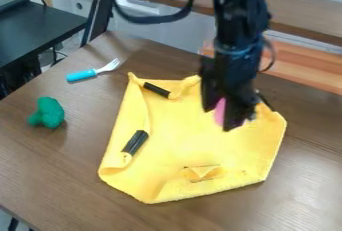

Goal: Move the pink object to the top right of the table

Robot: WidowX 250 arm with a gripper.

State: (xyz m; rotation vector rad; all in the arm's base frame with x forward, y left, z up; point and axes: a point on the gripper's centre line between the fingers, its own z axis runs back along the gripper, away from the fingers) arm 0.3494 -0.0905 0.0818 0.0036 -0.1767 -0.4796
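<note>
The gripper point(221, 118) was at the pink object point(220, 109), over the cloth's upper right part; whether it had a grip, I cannot tell. The step likely called for a firm hold without pinching the cloth point(180, 144), a straight lift, then a gentle set-down beyond its upper right edge. The cloth, no true container, bore two black pieces point(135, 142).
</note>
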